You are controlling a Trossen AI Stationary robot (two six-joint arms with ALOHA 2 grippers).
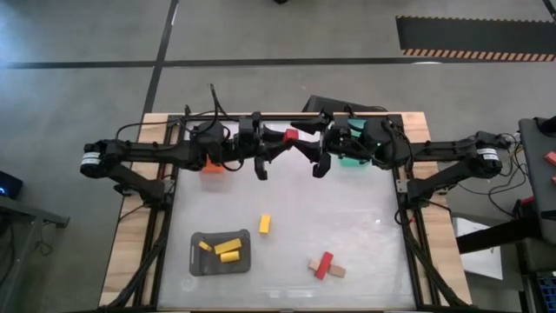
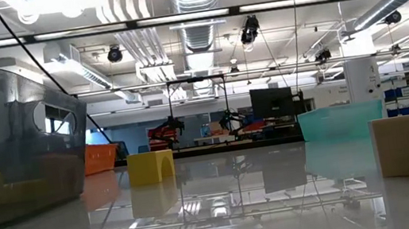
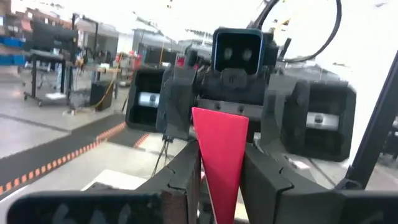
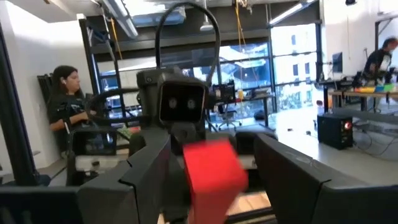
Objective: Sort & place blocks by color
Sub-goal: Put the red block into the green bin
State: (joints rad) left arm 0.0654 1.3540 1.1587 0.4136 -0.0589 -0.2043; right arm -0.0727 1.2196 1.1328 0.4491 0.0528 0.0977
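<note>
Red block [image 1: 291, 135] first: what worries you about it? (Spotter)

Operator: It hangs in the air over the 12 o'clock edge of the bench [image 1: 347, 209], between my two arms, so a drop is the risk. Going left to right: my left tool [image 3: 221, 186] is clamped on it, but the block pokes out past the fingers, so the grip looks to be on one end only. My right tool [image 4: 211, 180] faces it with its fingers spread wide on both sides and a gap on each.

Spotter: So what would make it fall?

Operator: I'd say bad timing. If I let go on the left before the right has pinched, it drops to the bench. If I close the right off-centre, I could twist the block out of the left grip. The two wrists are also very close, so a careless push forward could knock them together.

Spotter: And the block against each tool?

Operator: From the left tool it sits between the fingers, touching both. From the right tool it is between the fingers too, but I judge it is touching neither.

Spotter: The rest?

Operator: At 7 o'clock the grey tray [image 1: 195, 261] holds yellow blocks. One yellow block [image 1: 264, 224] lies loose near the middle. At 5 o'clock a second red block [image 1: 323, 264] lies against a tan block [image 1: 337, 271].
</note>
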